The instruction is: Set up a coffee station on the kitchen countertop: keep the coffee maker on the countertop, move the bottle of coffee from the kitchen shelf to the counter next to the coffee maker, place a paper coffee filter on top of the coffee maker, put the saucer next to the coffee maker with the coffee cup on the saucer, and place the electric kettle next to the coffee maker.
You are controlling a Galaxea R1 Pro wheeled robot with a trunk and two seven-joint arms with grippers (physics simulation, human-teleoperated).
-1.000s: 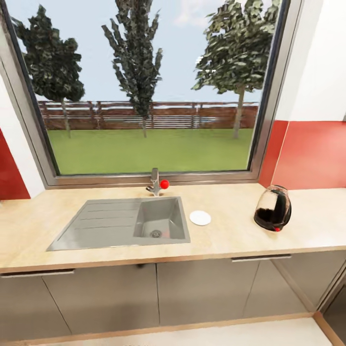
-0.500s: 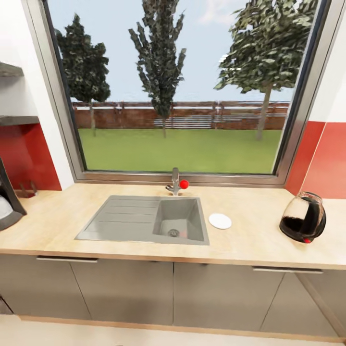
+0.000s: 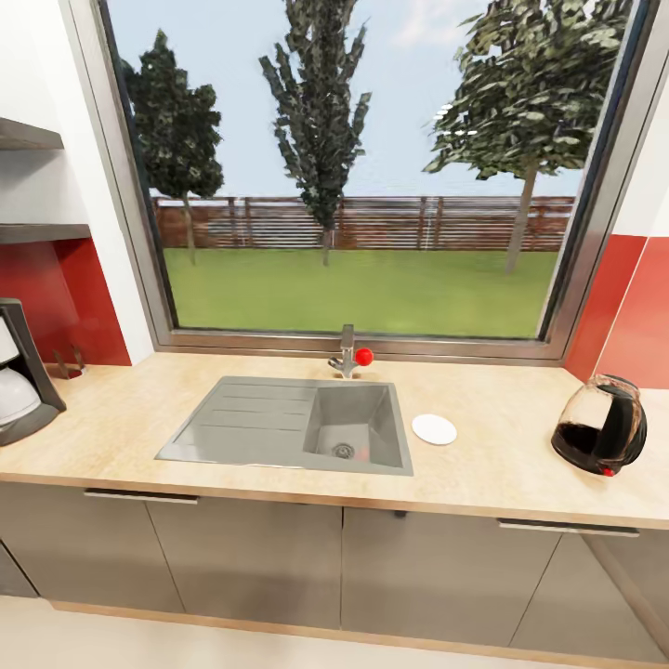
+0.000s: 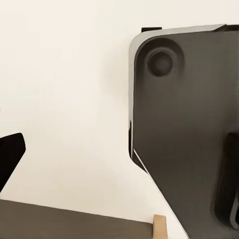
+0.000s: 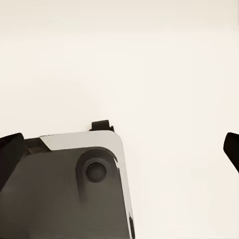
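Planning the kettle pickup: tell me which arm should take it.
Probably right. The electric kettle stands at the countertop's right end, the coffee maker at the far left, the sink between them.

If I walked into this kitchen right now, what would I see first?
Probably the big window with trees and green grass, right above the grey sink set in the countertop. Next, the dark glass electric kettle standing far right on the counter, and the coffee maker at the far left edge, with a small white saucer beside the sink.
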